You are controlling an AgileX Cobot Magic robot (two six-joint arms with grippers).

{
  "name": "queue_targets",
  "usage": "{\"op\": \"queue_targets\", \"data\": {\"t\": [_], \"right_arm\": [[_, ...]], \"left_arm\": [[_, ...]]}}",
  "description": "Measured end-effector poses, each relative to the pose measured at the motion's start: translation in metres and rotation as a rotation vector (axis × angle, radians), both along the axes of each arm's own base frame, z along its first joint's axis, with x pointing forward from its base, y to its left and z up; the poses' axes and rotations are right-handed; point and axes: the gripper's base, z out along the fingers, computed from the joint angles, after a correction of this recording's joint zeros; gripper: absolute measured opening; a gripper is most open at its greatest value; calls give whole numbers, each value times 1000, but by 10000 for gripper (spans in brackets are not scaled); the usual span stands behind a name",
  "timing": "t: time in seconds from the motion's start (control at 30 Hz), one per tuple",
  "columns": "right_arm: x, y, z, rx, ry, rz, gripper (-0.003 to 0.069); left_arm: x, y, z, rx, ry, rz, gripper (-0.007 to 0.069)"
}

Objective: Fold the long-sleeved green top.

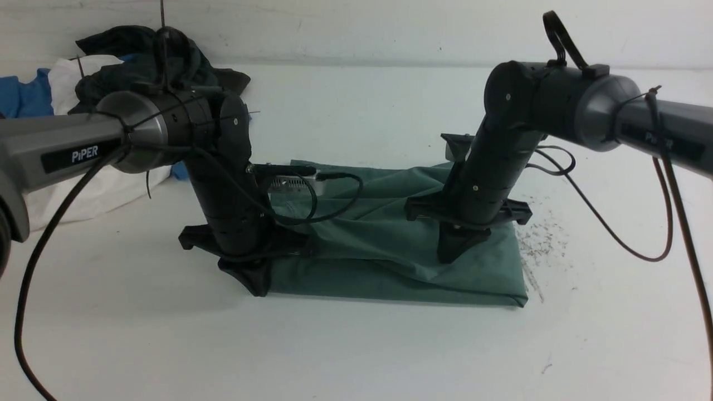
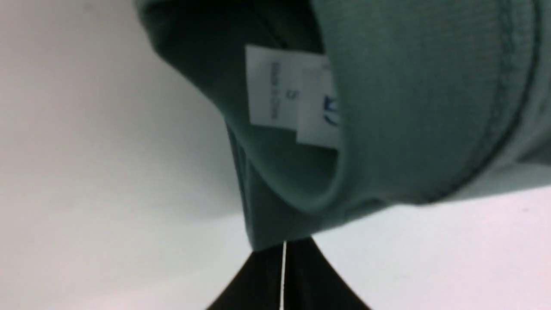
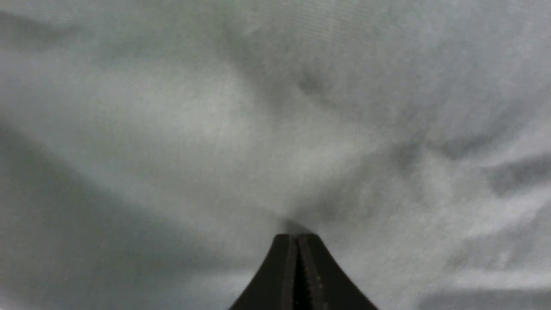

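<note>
Two grippers stand tips-down on the top [image 1: 390, 245], which lies part-folded in the middle of the table [image 1: 356, 345]. The left gripper [image 1: 257, 287], jaws closed, pinches the near left corner (the collar and its tag [image 2: 292, 99] bunch just beyond the tips). The right gripper [image 1: 450, 257], also closed, seems to nip cloth farther back, where creases converge. So thin a pinch may slip or catch one layer only, pulling the fold askew. Behind, a pile [image 1: 139, 61] of clothes could snag the left arm.
</note>
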Motion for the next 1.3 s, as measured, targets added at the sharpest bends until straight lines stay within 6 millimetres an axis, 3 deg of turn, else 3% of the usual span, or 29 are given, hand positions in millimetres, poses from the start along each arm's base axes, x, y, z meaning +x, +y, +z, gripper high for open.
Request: {"op": "queue_targets", "data": {"t": [0.03, 0.07, 0.1, 0.13, 0.2, 0.3, 0.4, 0.57, 0.7, 0.93, 1.1, 1.3], "right_arm": [[0, 1, 0, 10, 2, 3, -15], [0, 1, 0, 11, 2, 4, -15], [0, 1, 0, 12, 2, 9, -15], [0, 1, 0, 12, 1, 11, -15], [0, 1, 0, 14, 1, 13, -15], [0, 2, 0, 17, 2, 15, -15], [-1, 2, 0, 20, 2, 14, -15], [-1, 2, 1, 28, 5, 12, -15], [0, 1, 0, 11, -2, 19, -15], [0, 0, -2, -4, -3, 23, -15], [3, 1, -23, -22, 37, 24, -15], [4, 1, -24, -28, 35, 27, -15]], "left_arm": [[-2, -4, 18, -61, -35, 1, -4], [-2, -5, 20, -76, -40, 5, -4], [-2, -9, 40, -139, -97, 3, -4], [-2, -9, 40, -146, -98, 7, -4], [2, -16, 72, -252, -230, 14, -4], [10, -21, 83, -308, -307, 39, -4], [18, -24, 77, -332, -318, 60, -4], [32, -28, 24, -291, -204, 70, -4], [31, -22, -3, -238, -89, 51, -4], [27, -13, -6, -146, -39, 22, -4], [27, -10, -7, -116, -37, 35, -4], [23, -9, -8, -100, 1, 26, -4]]}}
